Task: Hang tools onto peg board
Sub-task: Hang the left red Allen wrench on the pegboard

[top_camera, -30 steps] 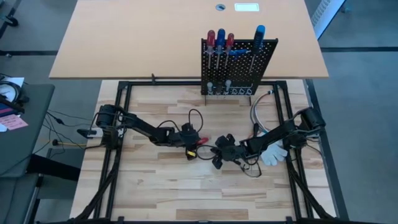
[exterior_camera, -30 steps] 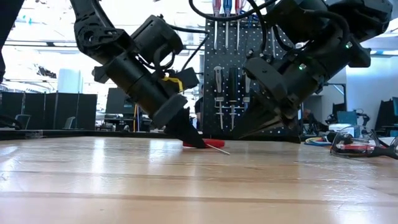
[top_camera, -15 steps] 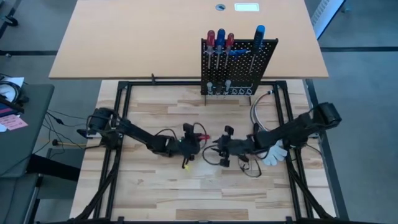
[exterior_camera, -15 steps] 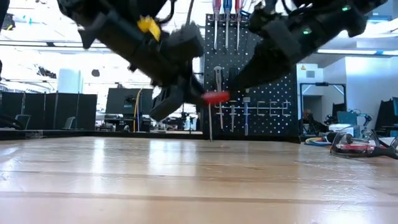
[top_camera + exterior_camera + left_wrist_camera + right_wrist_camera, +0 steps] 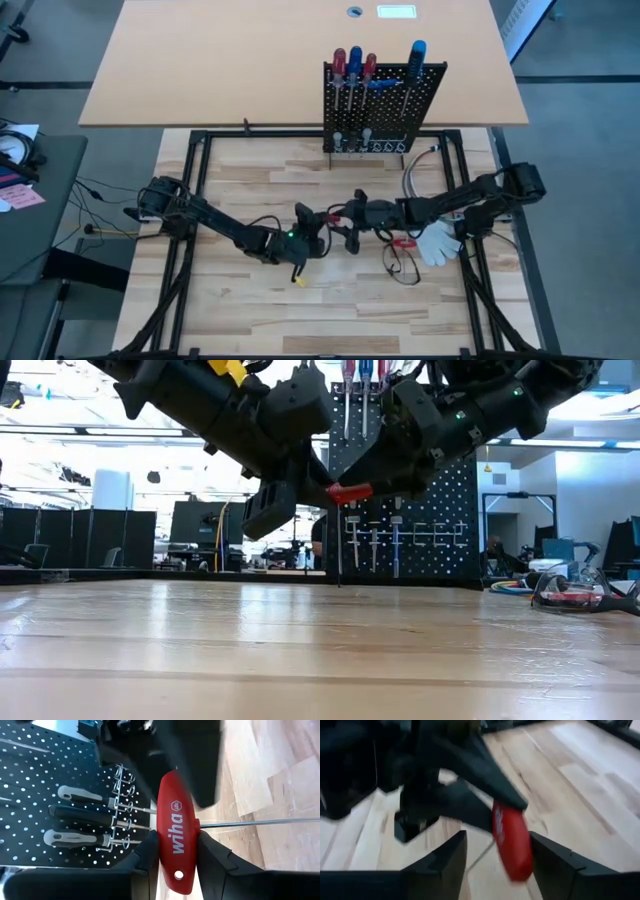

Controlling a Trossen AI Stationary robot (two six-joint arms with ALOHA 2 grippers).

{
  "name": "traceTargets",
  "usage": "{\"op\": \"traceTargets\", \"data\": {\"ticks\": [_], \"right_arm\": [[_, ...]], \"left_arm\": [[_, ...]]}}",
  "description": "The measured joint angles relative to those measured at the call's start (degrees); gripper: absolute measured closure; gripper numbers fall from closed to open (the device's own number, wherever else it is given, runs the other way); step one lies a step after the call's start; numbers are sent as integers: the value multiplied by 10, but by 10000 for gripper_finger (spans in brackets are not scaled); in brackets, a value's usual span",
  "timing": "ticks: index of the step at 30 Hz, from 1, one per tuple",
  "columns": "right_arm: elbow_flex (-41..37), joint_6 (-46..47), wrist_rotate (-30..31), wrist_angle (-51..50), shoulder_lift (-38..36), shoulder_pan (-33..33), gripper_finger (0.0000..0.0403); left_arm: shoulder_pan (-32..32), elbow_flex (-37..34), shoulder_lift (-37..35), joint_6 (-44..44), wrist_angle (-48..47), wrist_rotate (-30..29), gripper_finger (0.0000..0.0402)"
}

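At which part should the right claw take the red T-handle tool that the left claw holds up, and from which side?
Probably the free end of the red T-handle tool. The left claw pinches one half of the handle, beside the steel shaft, so only the other end is bare. The right claw is open with the handle between its fingers; it should close across the bar's flat faces.

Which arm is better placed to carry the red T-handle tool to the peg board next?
Right. The left claw is shut on the red T-handle tool; the right claw is closing around the handle to take it over.
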Motion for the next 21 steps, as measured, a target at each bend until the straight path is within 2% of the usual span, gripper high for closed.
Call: {"op": "traceTargets", "data": {"ticks": [4, 11, 15, 19, 21], "right_arm": [[0, 1, 1, -1, -2, -3, 244], [0, 31, -2, -9, -3, -21, 351], [0, 26, -2, -10, -3, -18, 353], [1, 11, 6, -20, -4, -17, 357], [1, 6, 25, -34, -10, -13, 358]], "left_arm": [[0, 0, 0, -1, 0, 3, 316], [1, 0, 0, -7, -4, -2, 318], [1, 0, 0, -24, -4, -1, 313], [6, 0, 0, -51, -3, 2, 235], [8, 0, 0, -73, -8, -21, 192]]}}
